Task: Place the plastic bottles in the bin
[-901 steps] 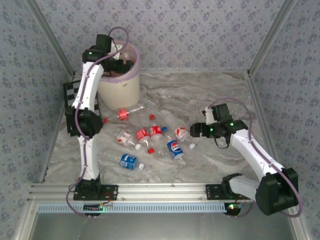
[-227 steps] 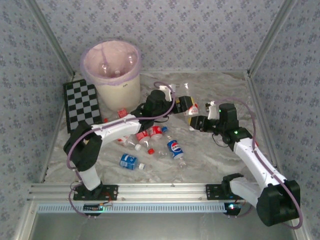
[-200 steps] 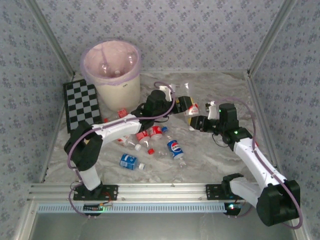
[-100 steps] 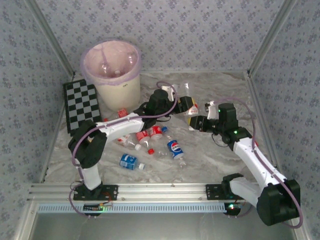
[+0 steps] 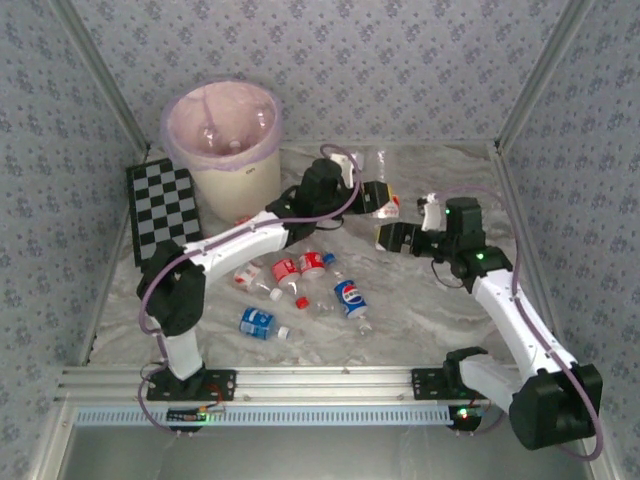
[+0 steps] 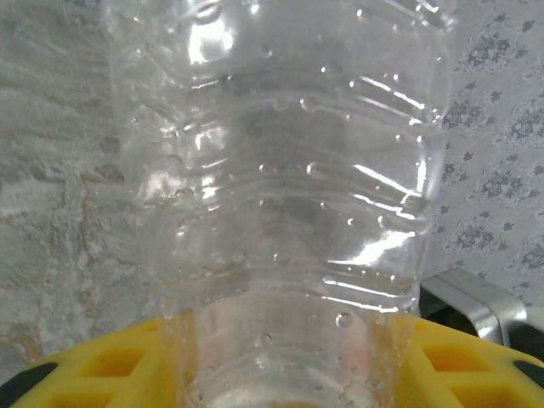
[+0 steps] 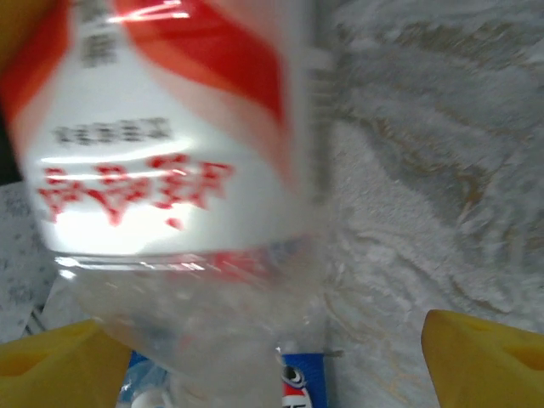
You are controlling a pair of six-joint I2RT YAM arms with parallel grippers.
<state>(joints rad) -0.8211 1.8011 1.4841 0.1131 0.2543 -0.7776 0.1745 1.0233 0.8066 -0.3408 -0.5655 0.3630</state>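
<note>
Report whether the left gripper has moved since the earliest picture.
Yes. The left gripper was over the bin; it now hangs well to the bin's right, shut on a clear bottle.

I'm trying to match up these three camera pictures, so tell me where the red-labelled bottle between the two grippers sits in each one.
Top external: the red-labelled bottle is right of centre, at the left gripper.
Left wrist: its clear body takes the middle, between yellow fingers.
Right wrist: its red and white label is upper left, blurred.
Shared landmark: the marbled table.
</note>
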